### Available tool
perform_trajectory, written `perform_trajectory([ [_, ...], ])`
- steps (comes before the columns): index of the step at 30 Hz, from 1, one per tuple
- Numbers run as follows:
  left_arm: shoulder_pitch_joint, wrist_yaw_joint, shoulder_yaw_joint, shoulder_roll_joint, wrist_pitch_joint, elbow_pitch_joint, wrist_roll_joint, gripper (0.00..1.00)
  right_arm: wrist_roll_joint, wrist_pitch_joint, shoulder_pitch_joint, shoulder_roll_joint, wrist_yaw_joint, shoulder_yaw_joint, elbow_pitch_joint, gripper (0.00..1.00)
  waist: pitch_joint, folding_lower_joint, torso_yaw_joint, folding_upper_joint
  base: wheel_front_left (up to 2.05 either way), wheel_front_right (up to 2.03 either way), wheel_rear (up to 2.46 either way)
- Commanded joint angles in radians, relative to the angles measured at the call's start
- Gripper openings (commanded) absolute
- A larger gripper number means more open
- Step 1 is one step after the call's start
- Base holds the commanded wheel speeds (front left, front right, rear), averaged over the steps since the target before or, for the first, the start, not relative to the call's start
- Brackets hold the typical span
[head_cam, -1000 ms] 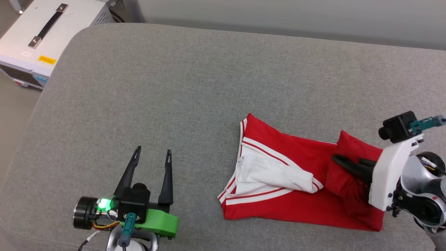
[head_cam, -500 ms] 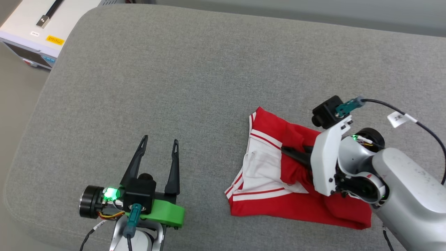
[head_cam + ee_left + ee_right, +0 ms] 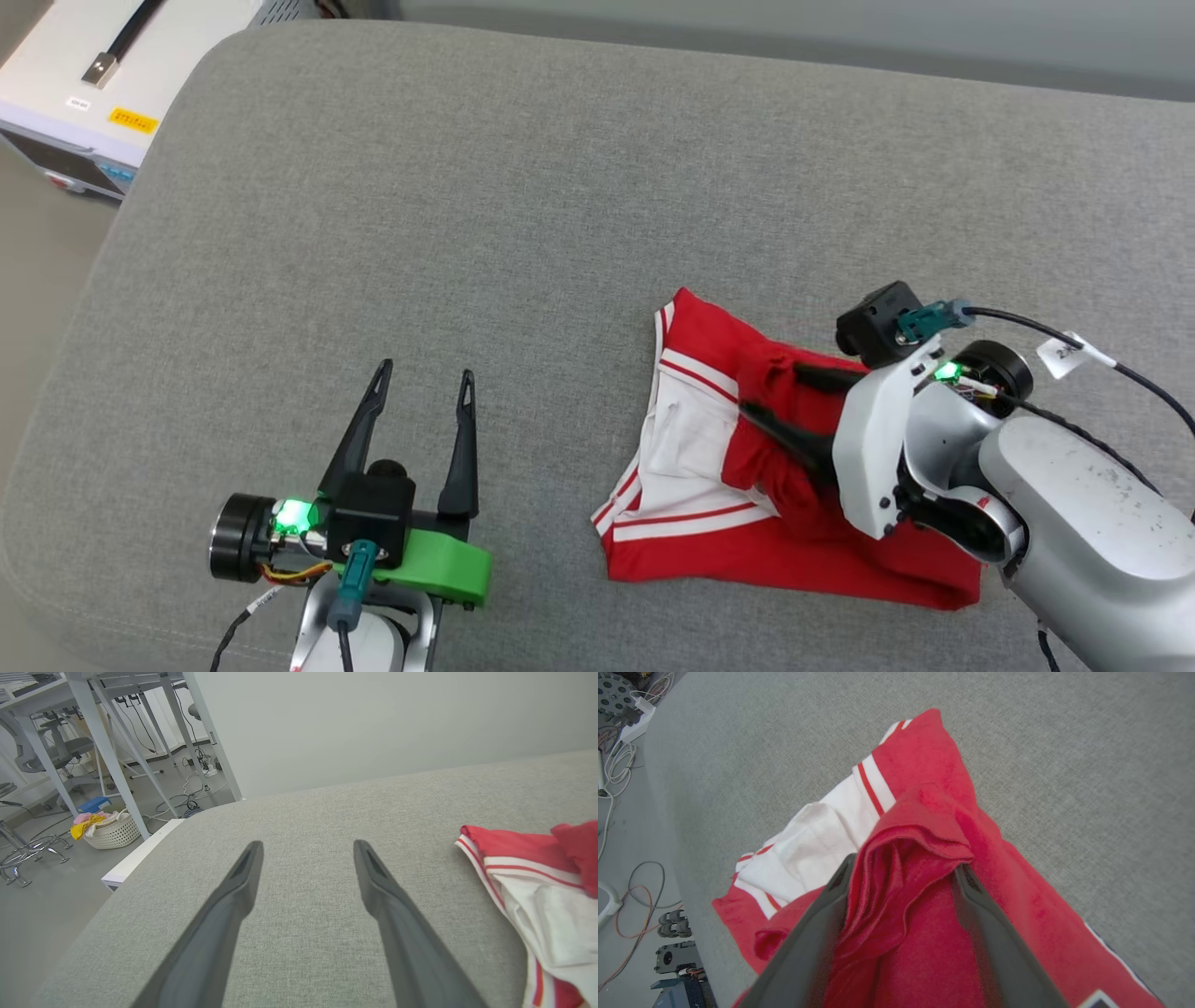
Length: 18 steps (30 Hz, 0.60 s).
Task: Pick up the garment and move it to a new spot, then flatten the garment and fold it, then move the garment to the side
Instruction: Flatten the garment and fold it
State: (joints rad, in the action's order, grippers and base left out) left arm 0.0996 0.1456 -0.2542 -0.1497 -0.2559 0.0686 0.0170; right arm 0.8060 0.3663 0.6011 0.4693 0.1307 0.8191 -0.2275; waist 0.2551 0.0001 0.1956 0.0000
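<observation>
The red jersey (image 3: 747,560) lies partly folded on the grey cushion (image 3: 523,233), near its front edge and toward the right, with a white sleeve showing. The right gripper (image 3: 770,388) stands open, and a raised red fold sits loose between its fingers. The left gripper (image 3: 425,371) is open too, over bare cushion. I think the right arm should lift away cleanly, so that the fold does not drag.

Left gripper (image 3: 425,371), right gripper (image 3: 770,389): jaws apart.

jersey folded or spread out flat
Folded, loosely: the jersey lies doubled over, white sleeve showing, a red flap bunched up between the right fingers.
</observation>
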Motion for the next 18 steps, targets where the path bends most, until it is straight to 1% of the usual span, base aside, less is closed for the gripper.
perform_trajectory([
  [1,0.000,0.004,0.004,-0.005,-0.006,0.001,-0.006,1.00,-0.010,-0.035,-0.002,0.011,0.000,-0.009,0.024,1.00,-0.024,-0.0001,-0.023,0.0000,0.00,0.00,0.00],
  [5,-0.013,0.007,0.010,-0.014,-0.006,-0.004,-0.005,1.00,-0.069,-0.148,-0.028,0.044,0.000,-0.062,0.084,1.00,-0.049,-0.0001,-0.053,0.0000,0.00,0.00,0.00],
  [10,-0.021,0.005,0.028,-0.026,-0.006,-0.011,0.002,1.00,-0.209,-0.295,-0.082,0.053,0.000,-0.198,0.105,1.00,-0.071,-0.0001,-0.085,0.0000,0.00,0.00,0.00],
  [13,-0.025,0.006,0.043,-0.035,-0.006,-0.018,0.006,1.00,-0.318,-0.383,-0.133,0.026,0.000,-0.315,0.105,1.00,-0.082,-0.0001,-0.103,0.0000,0.00,0.00,0.00],
  [17,-0.035,0.007,0.059,-0.044,-0.006,-0.025,0.009,1.00,-0.461,-0.491,-0.208,-0.041,0.000,-0.488,0.103,1.00,-0.097,-0.0001,-0.124,0.0000,0.00,0.00,0.00],
  [18,-0.037,0.006,0.061,-0.045,-0.006,-0.026,0.009,1.00,-0.489,-0.509,-0.223,-0.056,0.000,-0.518,0.105,1.00,-0.100,-0.0001,-0.128,0.0000,0.00,0.00,0.00],
])
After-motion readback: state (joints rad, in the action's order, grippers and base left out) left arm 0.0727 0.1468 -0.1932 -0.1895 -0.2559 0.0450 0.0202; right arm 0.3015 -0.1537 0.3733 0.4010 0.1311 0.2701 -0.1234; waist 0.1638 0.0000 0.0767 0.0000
